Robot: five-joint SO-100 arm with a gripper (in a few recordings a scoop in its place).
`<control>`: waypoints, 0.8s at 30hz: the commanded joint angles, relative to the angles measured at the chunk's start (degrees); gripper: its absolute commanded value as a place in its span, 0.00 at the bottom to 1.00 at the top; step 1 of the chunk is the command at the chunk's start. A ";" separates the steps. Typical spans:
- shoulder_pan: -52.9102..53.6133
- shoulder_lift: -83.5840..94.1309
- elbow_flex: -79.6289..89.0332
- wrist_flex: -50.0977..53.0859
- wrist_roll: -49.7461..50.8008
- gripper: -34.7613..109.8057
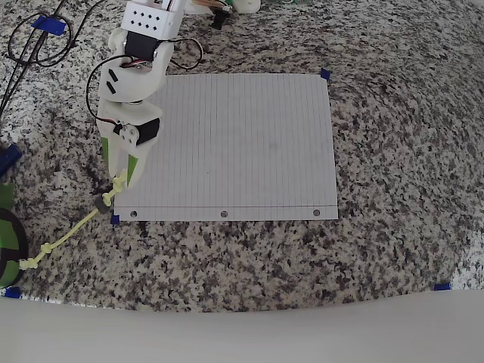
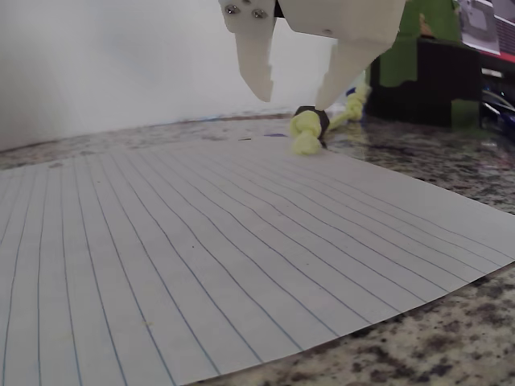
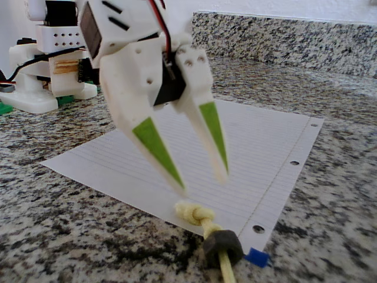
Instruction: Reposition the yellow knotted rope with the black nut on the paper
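Gripper (image 3: 203, 180): white, green-faced fingers spread apart, holding nothing, tips poised just above the paper's corner, lower centre of the fixed view; seen in the overhead view (image 1: 121, 175) at the left middle. Yellow knotted rope (image 3: 194, 213): one end knot lying on the paper's edge directly beneath the fingertips; in the overhead view the cord (image 1: 72, 231) runs off diagonally to the lower left across the granite counter (image 1: 393, 151). Black nut (image 3: 223, 246): threaded on the cord just behind that knot, resting on granite beside a blue tape tab (image 3: 257, 257). Paper (image 1: 242, 144): lined sheet, flat, centre of frame.
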 commanded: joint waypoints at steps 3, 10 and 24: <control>-0.44 -1.58 -3.96 -0.62 1.23 0.53; 0.09 -4.04 -5.89 -0.97 2.64 0.51; 2.02 -5.19 -6.42 0.53 3.34 0.48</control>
